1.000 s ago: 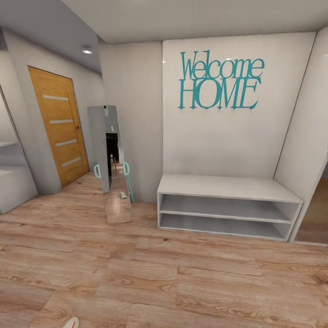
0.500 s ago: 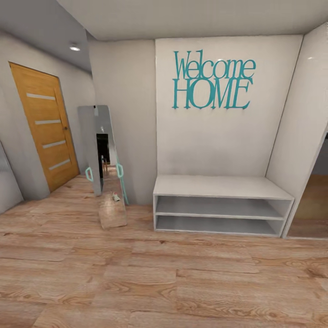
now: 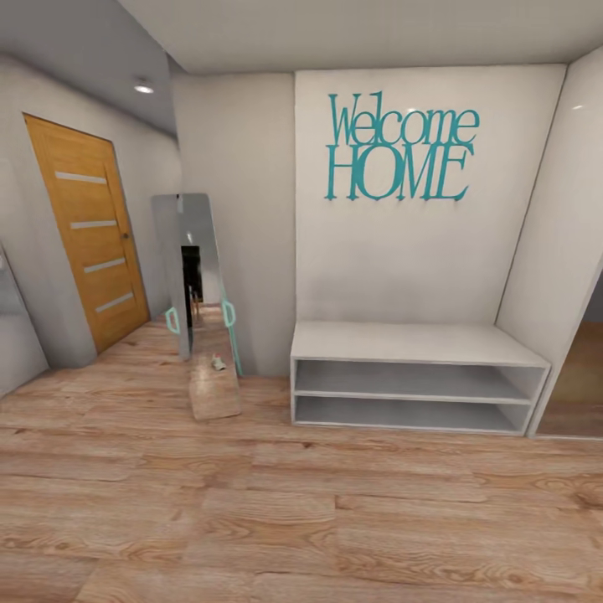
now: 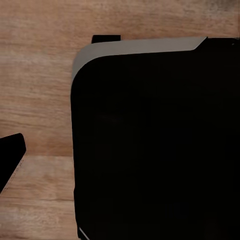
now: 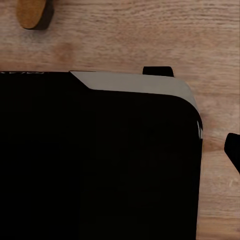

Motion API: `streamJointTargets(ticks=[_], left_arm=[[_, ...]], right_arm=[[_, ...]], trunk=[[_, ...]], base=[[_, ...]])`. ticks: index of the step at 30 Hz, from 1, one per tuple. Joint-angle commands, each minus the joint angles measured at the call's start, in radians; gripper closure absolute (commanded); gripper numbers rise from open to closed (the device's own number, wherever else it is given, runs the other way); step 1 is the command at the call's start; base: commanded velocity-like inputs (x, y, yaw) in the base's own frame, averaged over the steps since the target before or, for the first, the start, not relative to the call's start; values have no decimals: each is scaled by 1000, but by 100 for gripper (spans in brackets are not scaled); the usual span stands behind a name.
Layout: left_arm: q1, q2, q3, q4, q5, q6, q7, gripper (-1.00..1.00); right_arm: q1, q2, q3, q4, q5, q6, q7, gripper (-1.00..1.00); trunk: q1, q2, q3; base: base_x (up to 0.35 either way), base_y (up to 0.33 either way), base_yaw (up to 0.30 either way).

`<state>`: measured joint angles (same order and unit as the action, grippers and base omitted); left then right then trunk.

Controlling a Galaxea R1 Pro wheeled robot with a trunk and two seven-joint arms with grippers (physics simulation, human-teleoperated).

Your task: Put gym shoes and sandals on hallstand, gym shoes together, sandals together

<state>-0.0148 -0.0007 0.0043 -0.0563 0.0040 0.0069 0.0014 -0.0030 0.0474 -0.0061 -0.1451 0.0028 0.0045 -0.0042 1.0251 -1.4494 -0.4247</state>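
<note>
Claw state, both arms: cannot tell; each wrist view shows mostly the robot's dark base (image 4: 150, 150) over floor (image 3: 251, 519). Shoes: none located, though a tan rounded object (image 5: 32, 12) lies on the planks in the right wrist view, possibly a sandal sole, unconfirmed. Ahead stands a low white bench (image 3: 419, 343) with two bare shelf slots, lacking upper shelves, but probably the hallstand. Beside it a leaning mirror (image 3: 201, 285), then a wooden door (image 3: 88, 226). Judgement: nothing placed; all four pieces remain.
</note>
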Motion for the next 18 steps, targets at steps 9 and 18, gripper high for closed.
streamJointTargets(ticks=[9,18], left_arm=[[-1,1,0,0,1,1,0,-100],[-1,1,0,0,0,1,1,-100]], right_arm=[[0,0,-1,-1,0,1,0,-100],[0,0,-1,-1,0,1,0,-100]], trunk=[[0,-1,-1],[0,-1,-1]], base=[[0,117,0],[0,162,0]])
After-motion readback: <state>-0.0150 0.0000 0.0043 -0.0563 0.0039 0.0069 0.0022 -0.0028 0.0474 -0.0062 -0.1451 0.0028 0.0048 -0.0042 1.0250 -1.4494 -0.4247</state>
